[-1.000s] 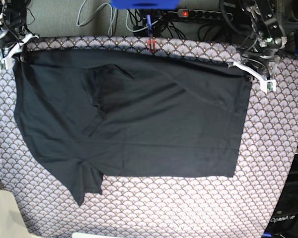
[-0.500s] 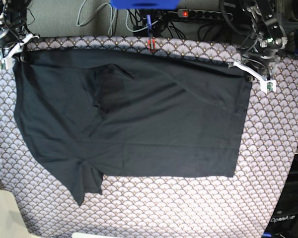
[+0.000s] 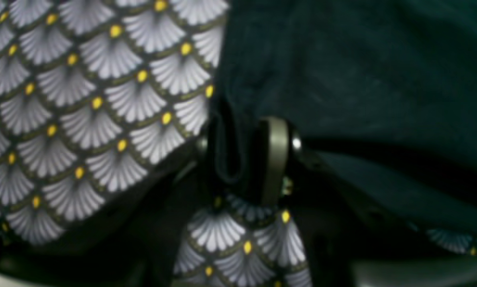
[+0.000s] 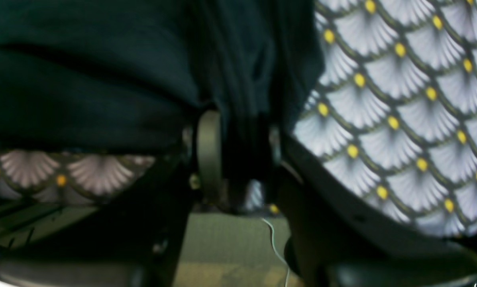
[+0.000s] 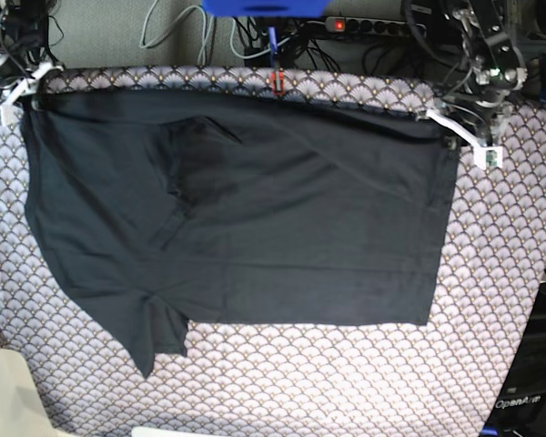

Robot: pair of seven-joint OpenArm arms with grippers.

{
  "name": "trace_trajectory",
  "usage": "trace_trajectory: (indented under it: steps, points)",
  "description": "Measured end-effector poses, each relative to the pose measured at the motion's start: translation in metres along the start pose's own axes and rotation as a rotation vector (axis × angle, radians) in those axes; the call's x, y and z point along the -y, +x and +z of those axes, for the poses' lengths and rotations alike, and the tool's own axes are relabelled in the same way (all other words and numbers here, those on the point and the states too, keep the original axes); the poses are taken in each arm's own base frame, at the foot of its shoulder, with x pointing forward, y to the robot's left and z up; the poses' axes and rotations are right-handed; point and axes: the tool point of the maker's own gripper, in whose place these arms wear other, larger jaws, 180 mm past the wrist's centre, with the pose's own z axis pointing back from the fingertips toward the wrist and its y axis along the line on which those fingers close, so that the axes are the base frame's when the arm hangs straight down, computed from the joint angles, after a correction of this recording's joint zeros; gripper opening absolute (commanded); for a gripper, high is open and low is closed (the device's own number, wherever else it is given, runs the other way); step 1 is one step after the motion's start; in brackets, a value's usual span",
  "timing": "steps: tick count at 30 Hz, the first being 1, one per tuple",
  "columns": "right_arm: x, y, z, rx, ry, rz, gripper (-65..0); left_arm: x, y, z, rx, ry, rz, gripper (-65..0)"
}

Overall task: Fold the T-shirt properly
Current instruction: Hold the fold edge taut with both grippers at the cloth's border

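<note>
Black T-shirt point(image 5: 246, 218) lies half-folded across the frame; both grippers' jaws at its top corners stand parted around fabric, seemingly to release it.

Both wrist views are pretty blurry and way too close in. In the left one the T-shirt point(image 3: 342, 71) runs off the top and right edges, and a fold of it sits between the left gripper point(image 3: 246, 159) pads, hiding the inner faces, so can't tell if it's actually pinched. Same deal with the right gripper point(image 4: 238, 155): dark fabric fills the gap and the far finger is lost in shadow. From the base view both tools are tiny at the shirt's far corners, their jaws unreadable. The patterned cloth point(image 5: 346, 382) is cut off at the bottom.
</note>
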Motion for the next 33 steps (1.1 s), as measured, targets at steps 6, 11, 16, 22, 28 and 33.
trace_trajectory:
  steps: [6,11,16,22,28,33]
  points:
    - [0.012,0.002,0.006,0.013,-0.033,-0.017,-48.4,-0.013,-0.003,0.004,0.006,0.032,0.038,-47.6]
    - [0.014,0.009,0.008,0.026,-0.041,-0.003,-48.3,-0.016,-0.002,0.005,0.008,0.039,0.037,-47.5]
    - [0.014,0.006,0.008,0.008,-0.041,-0.004,-47.9,-0.017,-0.002,0.005,0.008,0.041,0.037,-47.5]
    - [0.017,0.015,0.002,-0.012,-0.047,0.006,-43.9,-0.017,0.000,0.005,0.012,0.043,0.039,-47.4]
    - [0.021,0.021,0.000,-0.017,-0.053,0.013,-26.9,-0.017,0.007,0.003,0.029,0.042,0.041,-43.7]
    - [0.021,0.019,0.001,-0.021,-0.054,0.014,-24.0,-0.017,0.007,0.003,0.028,0.042,0.042,-38.5]
